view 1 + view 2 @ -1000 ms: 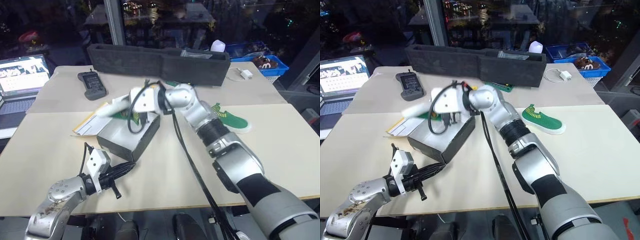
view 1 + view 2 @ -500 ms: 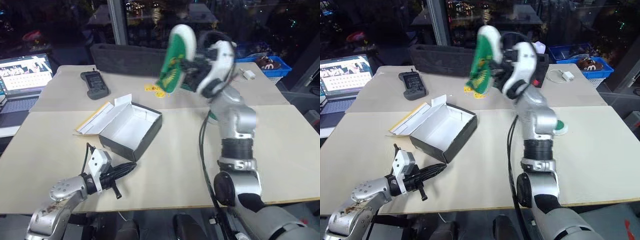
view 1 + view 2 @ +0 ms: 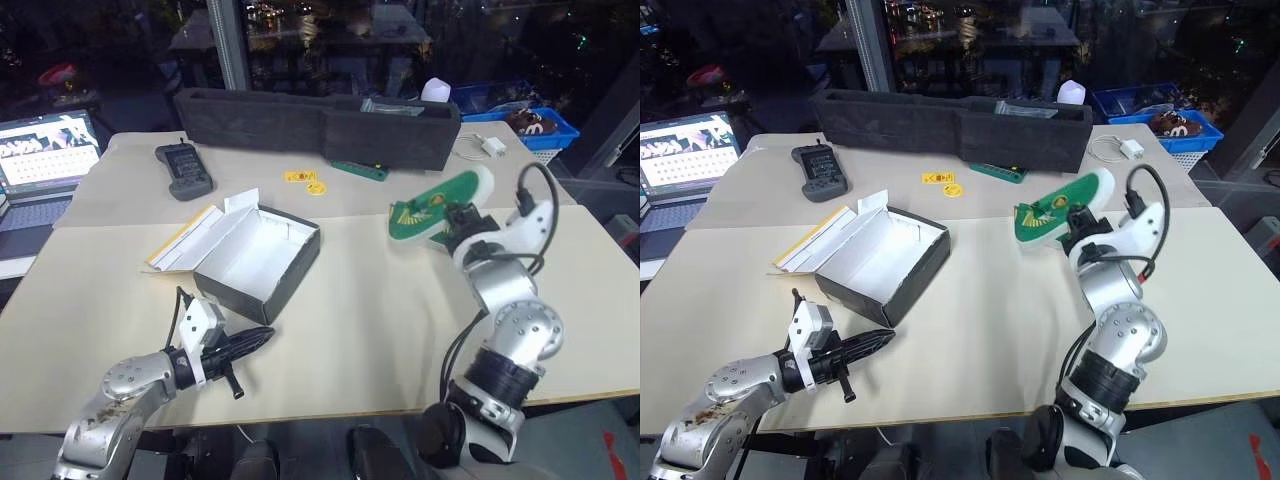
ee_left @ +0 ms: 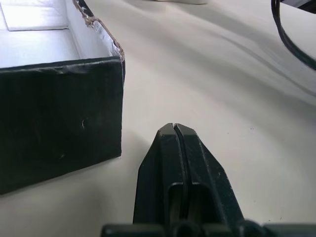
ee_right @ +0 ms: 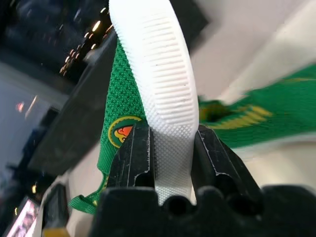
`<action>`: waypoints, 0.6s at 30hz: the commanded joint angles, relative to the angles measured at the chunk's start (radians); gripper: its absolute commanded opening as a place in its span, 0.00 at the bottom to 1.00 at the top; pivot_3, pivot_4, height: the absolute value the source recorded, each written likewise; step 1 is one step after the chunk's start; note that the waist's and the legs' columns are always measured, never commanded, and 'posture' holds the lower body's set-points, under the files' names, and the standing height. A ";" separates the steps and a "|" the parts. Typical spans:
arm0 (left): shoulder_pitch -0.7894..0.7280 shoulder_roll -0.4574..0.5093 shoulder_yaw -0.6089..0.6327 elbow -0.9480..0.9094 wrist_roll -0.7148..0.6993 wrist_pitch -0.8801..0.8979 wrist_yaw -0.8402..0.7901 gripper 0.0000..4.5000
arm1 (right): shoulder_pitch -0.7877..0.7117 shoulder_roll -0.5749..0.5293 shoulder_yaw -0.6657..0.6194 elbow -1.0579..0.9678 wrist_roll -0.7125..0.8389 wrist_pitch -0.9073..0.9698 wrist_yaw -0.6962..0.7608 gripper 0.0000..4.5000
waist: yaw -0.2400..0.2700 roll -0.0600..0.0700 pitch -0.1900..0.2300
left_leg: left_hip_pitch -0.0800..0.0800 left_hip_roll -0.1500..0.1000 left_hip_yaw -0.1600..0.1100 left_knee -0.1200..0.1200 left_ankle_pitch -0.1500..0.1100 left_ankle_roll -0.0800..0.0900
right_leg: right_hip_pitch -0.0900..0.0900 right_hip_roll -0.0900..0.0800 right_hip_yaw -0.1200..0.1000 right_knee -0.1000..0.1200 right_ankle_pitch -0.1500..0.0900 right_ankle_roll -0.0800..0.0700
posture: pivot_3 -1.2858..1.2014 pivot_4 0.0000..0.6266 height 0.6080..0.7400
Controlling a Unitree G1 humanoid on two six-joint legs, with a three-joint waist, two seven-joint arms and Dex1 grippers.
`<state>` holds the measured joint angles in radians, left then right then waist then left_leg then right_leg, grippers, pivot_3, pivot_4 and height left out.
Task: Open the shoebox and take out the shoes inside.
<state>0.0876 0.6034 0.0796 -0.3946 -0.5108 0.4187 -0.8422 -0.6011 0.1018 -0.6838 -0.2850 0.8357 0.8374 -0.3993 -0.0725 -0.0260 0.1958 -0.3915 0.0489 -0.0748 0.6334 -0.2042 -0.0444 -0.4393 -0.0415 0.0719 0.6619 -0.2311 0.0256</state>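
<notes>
Yellow-lidded black cardboard shoebox (image 3: 258, 258) sits open, empty, centre-left on bench (image 3: 340, 320). R tool (image 5: 170, 148) pinches green knit shoe w/ pale sole (image 3: 436, 205), centre-right. L tool (image 4: 174, 136) pressed together. Risk: narrow sole pinch, shoe may slip out mid-air.

Open, empty shoebox (image 3: 258, 262), yellow lid flat; one green shoe (image 3: 436, 207) aloft; other green shoe (image 5: 276, 116) lying beneath

The left gripper (image 4: 174, 129) pointed mostly right, its two black fingers pressed together. The right gripper (image 5: 170, 148) pointed mostly left, fingers clamped on a small green, pale-soled shoe (image 3: 438, 203).
</notes>
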 commanded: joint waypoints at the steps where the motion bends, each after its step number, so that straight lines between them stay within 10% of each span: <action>1: -0.004 0.014 0.003 -0.012 -0.003 -0.005 -0.012 0.00 | 0.119 0.216 0.019 -0.046 0.113 -0.094 -0.065 0.21 | 0.001 0.000 0.000 | 0.000 0.000 0.000 0.000 0.000 0.000 | 0.000 0.000 0.000 0.000 0.000 0.000 | 0.52 0.24 0.81; 18: -0.018 0.018 0.004 -0.015 -0.007 0.004 -0.008 0.00 | 0.199 0.110 0.105 0.172 0.310 -0.374 -0.189 0.21 | -0.010 -0.001 -0.001 | 0.001 0.000 0.001 0.000 0.000 0.000 | 0.002 0.000 0.001 -0.003 0.000 0.000 | 0.52 0.24 0.81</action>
<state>0.0769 0.6156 0.0793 -0.3937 -0.5114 0.4202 -0.8489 -0.4081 0.1270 -0.5951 -0.1287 1.1245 0.4848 -0.5690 -0.0824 -0.0268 0.1950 -0.3898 0.0491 -0.0740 0.6333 -0.2042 -0.0443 -0.4366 -0.0414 0.0729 0.6588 -0.2309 0.0259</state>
